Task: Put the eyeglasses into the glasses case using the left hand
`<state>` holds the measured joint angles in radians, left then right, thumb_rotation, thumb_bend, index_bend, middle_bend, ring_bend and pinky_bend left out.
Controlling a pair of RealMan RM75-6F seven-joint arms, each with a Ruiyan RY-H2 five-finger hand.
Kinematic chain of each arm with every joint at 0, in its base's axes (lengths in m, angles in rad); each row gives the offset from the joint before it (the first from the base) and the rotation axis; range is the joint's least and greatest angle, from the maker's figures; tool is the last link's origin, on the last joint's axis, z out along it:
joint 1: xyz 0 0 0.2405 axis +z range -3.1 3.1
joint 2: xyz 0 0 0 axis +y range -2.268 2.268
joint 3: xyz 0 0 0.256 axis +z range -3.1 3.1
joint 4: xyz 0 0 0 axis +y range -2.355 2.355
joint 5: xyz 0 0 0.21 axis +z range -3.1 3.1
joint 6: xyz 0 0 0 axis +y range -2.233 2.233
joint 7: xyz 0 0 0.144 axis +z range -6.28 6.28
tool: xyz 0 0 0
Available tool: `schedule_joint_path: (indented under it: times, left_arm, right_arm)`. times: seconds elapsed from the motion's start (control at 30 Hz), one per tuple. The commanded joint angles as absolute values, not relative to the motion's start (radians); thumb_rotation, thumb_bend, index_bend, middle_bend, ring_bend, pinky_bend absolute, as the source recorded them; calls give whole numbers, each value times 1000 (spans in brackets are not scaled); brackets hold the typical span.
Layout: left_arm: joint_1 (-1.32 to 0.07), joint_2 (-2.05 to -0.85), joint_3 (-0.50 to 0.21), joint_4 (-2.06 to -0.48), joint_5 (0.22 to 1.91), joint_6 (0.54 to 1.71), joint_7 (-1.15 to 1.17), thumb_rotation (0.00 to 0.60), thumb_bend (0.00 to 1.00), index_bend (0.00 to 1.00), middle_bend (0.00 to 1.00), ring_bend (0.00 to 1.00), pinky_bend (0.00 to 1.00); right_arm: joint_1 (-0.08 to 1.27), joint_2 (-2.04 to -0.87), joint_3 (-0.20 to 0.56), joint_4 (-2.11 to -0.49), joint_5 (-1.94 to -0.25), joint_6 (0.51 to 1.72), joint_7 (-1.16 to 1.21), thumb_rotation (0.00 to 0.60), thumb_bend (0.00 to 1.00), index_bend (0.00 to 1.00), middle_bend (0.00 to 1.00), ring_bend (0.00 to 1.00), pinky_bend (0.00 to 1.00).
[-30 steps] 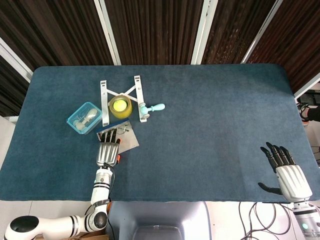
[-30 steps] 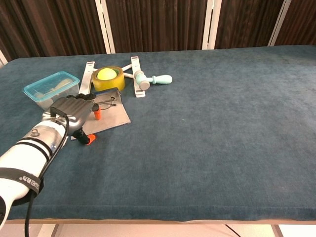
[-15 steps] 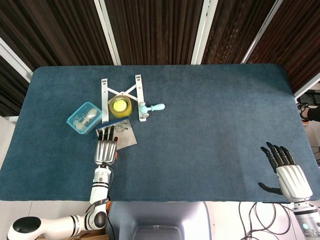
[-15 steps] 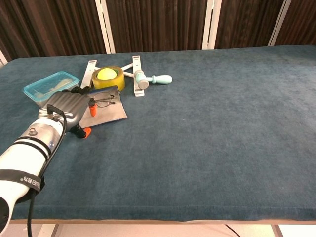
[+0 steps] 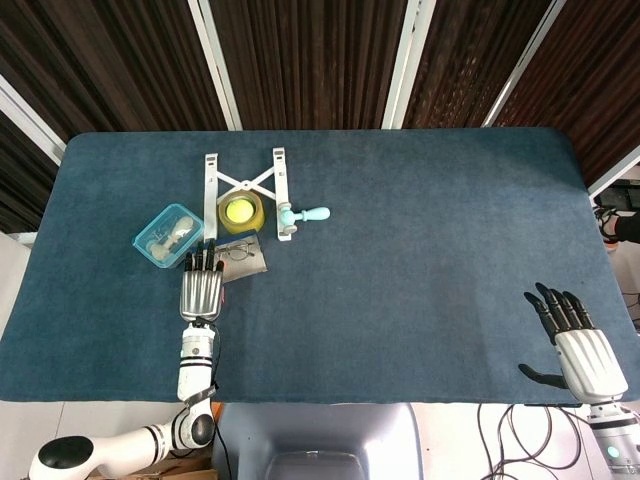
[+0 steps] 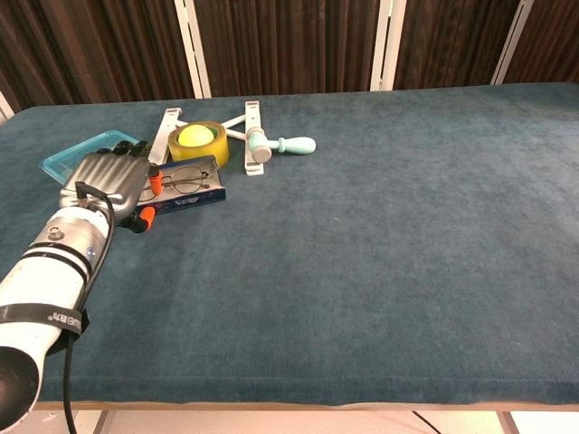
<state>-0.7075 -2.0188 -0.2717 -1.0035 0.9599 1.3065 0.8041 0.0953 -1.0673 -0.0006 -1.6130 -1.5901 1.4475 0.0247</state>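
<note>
The glasses case (image 5: 250, 262) is a flat grey case with a dark blue side (image 6: 190, 195), lying just in front of the tape roll. The thin-framed eyeglasses (image 5: 238, 252) lie on top of it (image 6: 185, 178). My left hand (image 5: 200, 288) is at the case's left end with its fingers stretched forward. Its orange-tipped thumb (image 6: 155, 183) pinches that end, and the case sits tilted. In the chest view the left hand (image 6: 104, 181) hides part of the blue box. My right hand (image 5: 578, 345) rests open near the table's front right corner, holding nothing.
A clear blue lidded box (image 5: 168, 235) stands left of the case. Behind it are a yellow tape roll with a ball in it (image 5: 240, 212), a white folding stand (image 5: 212, 190) and a teal-handled tool (image 5: 303, 213). The blue cloth table (image 5: 430, 250) stretches to the right.
My left hand has moved forward and to the left. The case with the eyeglasses has come along toward the tape roll and now shows narrower and tilted. The right hand stayed still.
</note>
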Motion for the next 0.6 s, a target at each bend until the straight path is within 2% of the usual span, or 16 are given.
schedule_joint_path:
  times: [0.03,0.27,0.47,0.6]
  left_arm:
    - [-704,-2020,-286,-995,948,1277,788,600,432,436,44,1,156]
    - [-693,-1999,-300,-1037,947,1230,730,600,520,529,82,17,154]
    - [-676,-1990,-283,-1049,999,1254,672,600,549,587,116,34,150]
    - [-640,-1954,-261,-1124,1042,1288,624,600,548,591,120,39,148]
  right_arm:
    - [96,-1068,0,-1613,-1589,1445,24,600,176,0,0,0,0]
    - [97,-1069,0,-1613,-1588,1444,20,600,176,0,0,0,0]
    - [97,-1069,-1,-1612,-1590,1443,18,600,176,0,0,0,0]
    - [97,-1069,-2,-1613,-1591,1443,17,600,176,0,0,0,0]
